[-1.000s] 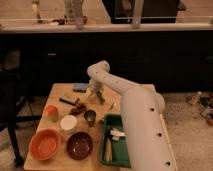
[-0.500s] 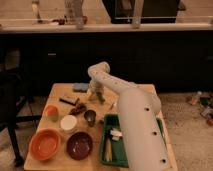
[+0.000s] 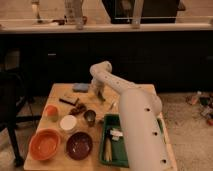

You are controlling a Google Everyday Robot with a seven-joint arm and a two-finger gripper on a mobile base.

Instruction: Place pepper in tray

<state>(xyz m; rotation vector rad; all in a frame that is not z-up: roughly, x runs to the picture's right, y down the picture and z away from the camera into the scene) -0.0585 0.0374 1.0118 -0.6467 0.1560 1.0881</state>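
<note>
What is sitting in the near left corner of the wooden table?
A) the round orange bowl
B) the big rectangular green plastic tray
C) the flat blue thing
A: the round orange bowl fills that corner; the gripper is over the far side of the table.

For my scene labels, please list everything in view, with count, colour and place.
table: 1, wooden, centre
tray: 1, green, table's front right
pepper: 1, dark green, table's back
block: 1, blue, table's back
clump: 1, reddish-brown, table's middle
metal cup: 1, grey, left of tray
white cup: 1, white, left of metal cup
orange bowl: 1, orange, front left
brown bowl: 1, dark, beside orange bowl
arm: 1, white, over tray
gripper: 1, white, at the pepper
</note>
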